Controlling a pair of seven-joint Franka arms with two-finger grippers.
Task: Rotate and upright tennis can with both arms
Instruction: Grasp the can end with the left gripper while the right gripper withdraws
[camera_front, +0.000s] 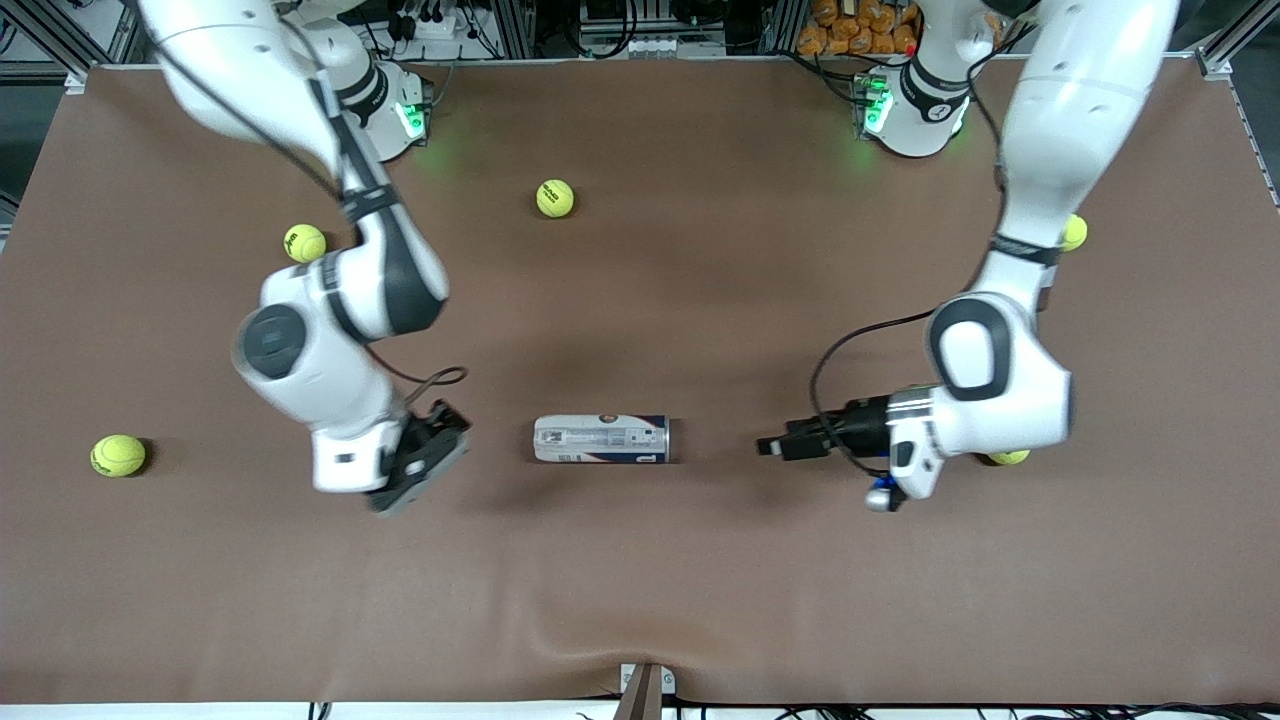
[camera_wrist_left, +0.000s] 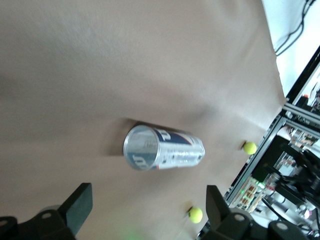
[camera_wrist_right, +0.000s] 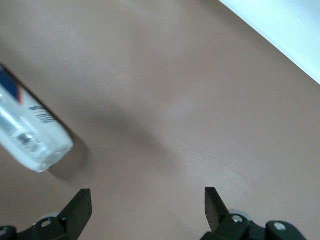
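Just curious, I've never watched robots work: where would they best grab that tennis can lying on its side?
Probably by its two ends. The tennis can lies flat, one end facing each arm, with the open left end effector and open right end effector flanking it, so each can come in from its own end.

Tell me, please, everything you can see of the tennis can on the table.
The tennis can is a slim clear plastic cylinder with a white and navy-blue label and a metallic rim. It lies on its side on the brown table, its long axis running from one arm's end toward the other. In the left wrist view its rimmed end faces the left gripper. It lies between the two grippers, and nothing but the table touches it.
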